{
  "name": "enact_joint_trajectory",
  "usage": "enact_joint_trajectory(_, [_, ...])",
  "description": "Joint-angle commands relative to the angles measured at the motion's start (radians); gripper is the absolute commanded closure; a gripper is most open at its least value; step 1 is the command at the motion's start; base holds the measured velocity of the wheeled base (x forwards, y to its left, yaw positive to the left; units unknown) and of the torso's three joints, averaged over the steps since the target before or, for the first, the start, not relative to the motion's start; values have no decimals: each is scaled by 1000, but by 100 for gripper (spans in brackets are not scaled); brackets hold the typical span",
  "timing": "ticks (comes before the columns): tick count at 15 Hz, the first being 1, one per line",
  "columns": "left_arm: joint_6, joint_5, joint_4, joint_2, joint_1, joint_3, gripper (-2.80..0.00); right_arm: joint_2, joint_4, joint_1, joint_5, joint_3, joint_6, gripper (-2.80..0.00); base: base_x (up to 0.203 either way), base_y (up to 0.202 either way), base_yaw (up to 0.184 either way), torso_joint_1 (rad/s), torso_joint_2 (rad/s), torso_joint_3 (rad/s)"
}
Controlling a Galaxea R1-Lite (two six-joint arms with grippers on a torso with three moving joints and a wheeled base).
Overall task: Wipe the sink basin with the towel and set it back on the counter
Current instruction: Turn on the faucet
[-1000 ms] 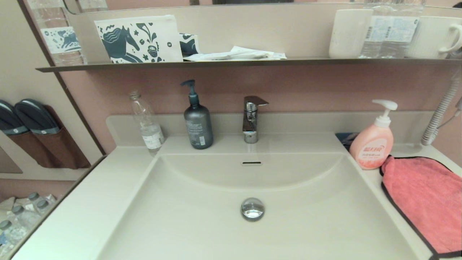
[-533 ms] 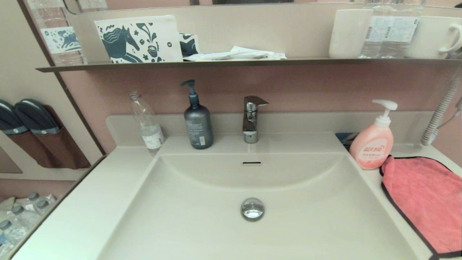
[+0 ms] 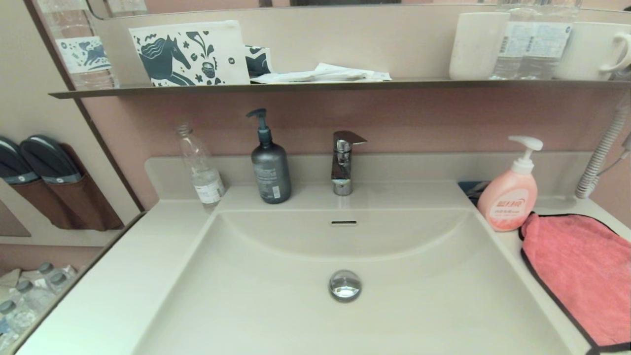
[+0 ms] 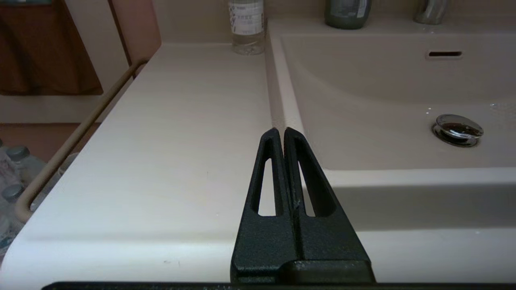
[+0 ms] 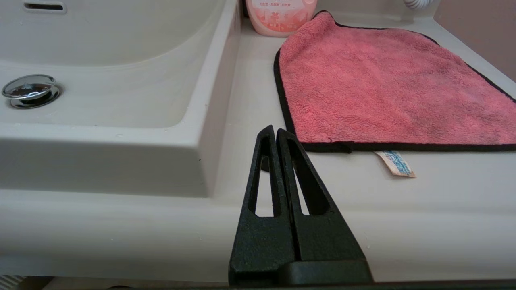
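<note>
The coral-pink towel (image 3: 577,271) (image 5: 387,84) lies flat on the counter (image 3: 123,276) to the right of the sink basin (image 3: 296,315), beside the pink soap bottle. The basin holds only its chrome drain plug (image 3: 345,285) and overflow slot (image 3: 343,223). Neither gripper shows in the head view. My right gripper (image 5: 275,129) is shut and empty, low over the counter's front edge, just short of the towel's near left corner. My left gripper (image 4: 280,131) is shut and empty over the counter left of the basin (image 4: 383,100).
A pink pump soap bottle (image 3: 510,195) stands behind the towel. A grey pump bottle (image 3: 270,170), a clear plastic bottle (image 3: 202,172) and the chrome tap (image 3: 342,160) line the back ledge. A dark wall shelf (image 3: 320,86) with cups and packets hangs above.
</note>
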Motion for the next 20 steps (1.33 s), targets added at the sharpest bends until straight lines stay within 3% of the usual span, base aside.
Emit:
enact_joint_trajectory(1, [0, -23, 1, 65, 0, -47, 0, 1, 0, 0, 0, 0, -1, 0, 0, 0, 0, 0, 0, 0])
enact_joint_trajectory(6, [-2, -106, -55, 395, -21, -203, 0, 1, 0, 0, 0, 0, -1, 0, 0, 0, 0, 0, 0, 0])
enact_joint_trajectory(11, [-2, -162, -375, 826, -37, -292, 0, 1, 0, 0, 0, 0, -1, 0, 0, 0, 0, 0, 0, 0])
enact_joint_trajectory(13, [-3, -166, -458, 955, -77, -358, 0, 1, -1, 0, 0, 0, -1, 0, 0, 0, 0, 0, 0, 0])
enact_joint_trajectory(14, [-7, -161, -481, 1003, -132, -393, 0, 1, -1, 0, 0, 0, -1, 0, 0, 0, 0, 0, 0, 0])
enact_joint_trajectory(16, [-26, -106, -504, 1076, -249, -438, 0, 1, 0, 0, 0, 0, -1, 0, 0, 0, 0, 0, 0, 0])
enact_joint_trajectory(20, [-63, 105, -632, 1298, -505, -538, 0, 1, 0, 0, 0, 0, -1, 0, 0, 0, 0, 0, 0, 0])
